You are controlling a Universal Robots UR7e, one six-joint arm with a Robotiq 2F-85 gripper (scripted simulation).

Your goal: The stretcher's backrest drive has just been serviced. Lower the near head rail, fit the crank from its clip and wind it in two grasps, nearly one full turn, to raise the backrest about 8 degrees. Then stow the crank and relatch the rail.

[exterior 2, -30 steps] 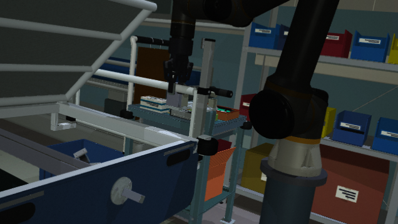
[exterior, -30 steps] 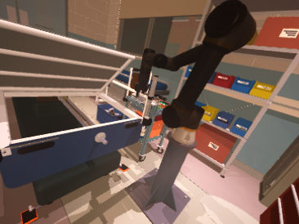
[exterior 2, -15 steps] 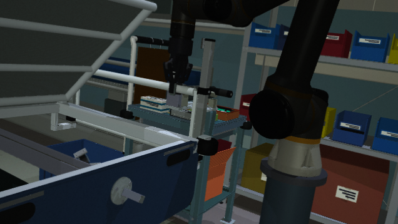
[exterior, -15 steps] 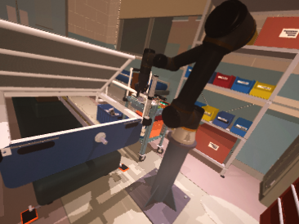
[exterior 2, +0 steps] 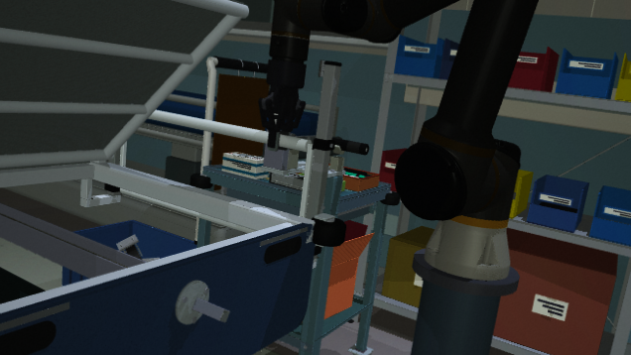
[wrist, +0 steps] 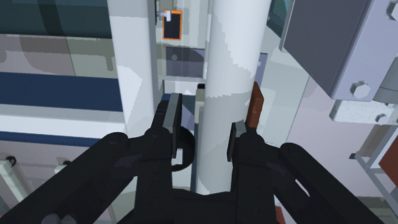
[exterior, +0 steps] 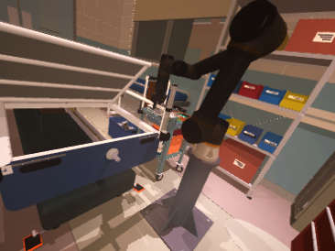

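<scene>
The white top bar of the near head rail [wrist: 230, 94] lies between my open fingers, not yet gripped, close to the rail's end post [exterior 2: 310, 173]. The gripper [exterior 2: 280, 136] comes down on the bar [exterior 2: 223, 128] from above. The rail [exterior: 142, 97] stands raised along the stretcher's near side. A black round knob [exterior 2: 328, 230] sits at the foot of the post. On the blue end panel [exterior 2: 163, 292] a grey round boss with a square shaft [exterior 2: 201, 307] sticks out. I cannot make out the crank or its clip.
A blue bin [exterior 2: 134, 243] sits under the stretcher frame. A teal trolley [exterior 2: 317, 198] with boxes stands just behind the rail. Shelves with coloured bins [exterior 2: 560, 203] fill the right. The arm's pedestal [exterior: 190, 192] stands near the stretcher's corner.
</scene>
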